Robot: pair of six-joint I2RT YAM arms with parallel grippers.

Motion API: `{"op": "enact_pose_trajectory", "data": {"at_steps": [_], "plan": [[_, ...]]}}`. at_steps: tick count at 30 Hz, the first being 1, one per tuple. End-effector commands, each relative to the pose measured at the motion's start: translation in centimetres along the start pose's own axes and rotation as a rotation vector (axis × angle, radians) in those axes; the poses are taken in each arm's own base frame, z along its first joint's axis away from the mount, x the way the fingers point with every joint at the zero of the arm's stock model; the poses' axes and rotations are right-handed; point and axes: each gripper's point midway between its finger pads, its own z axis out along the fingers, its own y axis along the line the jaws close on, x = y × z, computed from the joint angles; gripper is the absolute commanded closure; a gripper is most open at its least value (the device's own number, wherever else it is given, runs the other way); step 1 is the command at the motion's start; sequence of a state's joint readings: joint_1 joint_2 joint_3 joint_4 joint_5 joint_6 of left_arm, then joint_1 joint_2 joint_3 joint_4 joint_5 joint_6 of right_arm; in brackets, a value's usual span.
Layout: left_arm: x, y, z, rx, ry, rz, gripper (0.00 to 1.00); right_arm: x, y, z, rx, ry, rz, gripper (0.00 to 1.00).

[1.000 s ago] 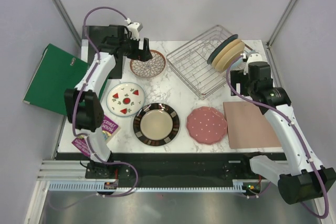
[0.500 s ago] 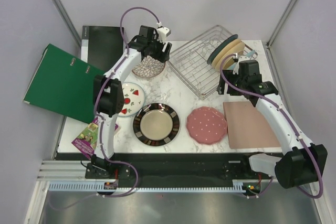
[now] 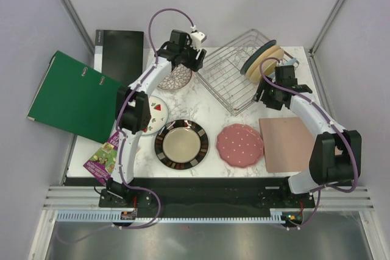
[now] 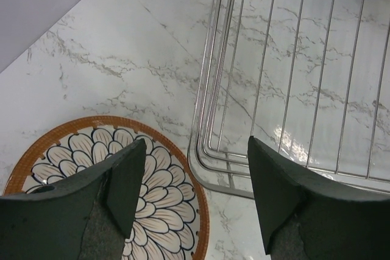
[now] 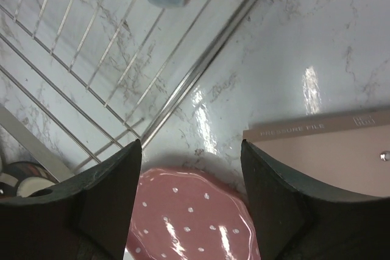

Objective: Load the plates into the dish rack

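Note:
The brown petal-lattice plate (image 3: 175, 80) lies flat by the left corner of the silver wire dish rack (image 3: 228, 74). My left gripper (image 3: 187, 60) hovers open and empty above the plate's right edge (image 4: 164, 199) and the rack's corner (image 4: 292, 89). The white fruit plate (image 3: 157, 112) is partly under the left arm. The dark-rimmed cream plate (image 3: 181, 144) and the pink dotted plate (image 3: 239, 145) lie at the front. My right gripper (image 3: 268, 97) is open and empty, above the bare tabletop between the rack's near edge (image 5: 91, 59) and the pink plate (image 5: 189, 217).
Plain teal and cream plates (image 3: 263, 59) stand upright in the rack's far right end. A pinkish-tan board (image 3: 292, 144) lies right of the pink plate. A green binder (image 3: 73, 95), a black folder (image 3: 119, 47) and a booklet (image 3: 106, 156) lie along the left side.
My left arm swung right from the back-left corner to above the brown plate's right edge by the rack. My right gripper moved left and down, toward the rack's near side.

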State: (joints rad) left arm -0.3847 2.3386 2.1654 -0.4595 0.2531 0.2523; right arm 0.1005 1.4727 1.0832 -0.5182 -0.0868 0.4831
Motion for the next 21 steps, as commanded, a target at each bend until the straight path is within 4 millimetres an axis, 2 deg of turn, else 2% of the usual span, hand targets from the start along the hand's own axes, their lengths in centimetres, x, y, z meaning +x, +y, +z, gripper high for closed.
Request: {"op": "enact_pose_trajectory", "data": {"at_steps": [1, 7, 10, 11, 13, 14, 17, 21], "plan": [[-2.0, 1.0, 1.4, -0.020, -0.070, 0.070, 0.27, -4.7, 2.5, 0.0, -0.054, -0.118, 0.026, 0.27], [-1.9, 0.8, 2.0, -0.008, -0.078, 0.061, 0.42, -6.3, 3.2, 0.7, -0.060, -0.135, 0.014, 0.27], [-1.9, 0.6, 2.0, 0.005, -0.080, 0.055, 0.57, -6.5, 3.2, 0.9, -0.060, -0.132, 0.006, 0.26], [-2.1, 0.6, 1.8, 0.005, -0.083, 0.044, 0.67, -6.5, 3.2, 0.9, -0.058, -0.132, 0.003, 0.26], [-2.6, 0.6, 1.2, -0.001, -0.091, 0.032, 0.74, -6.4, 3.2, 0.7, -0.053, -0.127, -0.005, 0.26], [-2.3, 0.5, 1.1, 0.000, -0.082, 0.015, 0.85, -6.5, 3.1, 0.4, -0.048, -0.132, -0.009, 0.26], [-2.6, -0.2, 0.2, 0.009, -0.078, -0.007, 0.97, -6.3, 2.4, 0.1, -0.021, -0.134, -0.018, 0.26], [-2.3, -1.3, -0.9, 0.045, -0.060, -0.039, 0.98, -5.8, 1.3, 0.3, 0.025, -0.130, -0.048, 0.27]]}}
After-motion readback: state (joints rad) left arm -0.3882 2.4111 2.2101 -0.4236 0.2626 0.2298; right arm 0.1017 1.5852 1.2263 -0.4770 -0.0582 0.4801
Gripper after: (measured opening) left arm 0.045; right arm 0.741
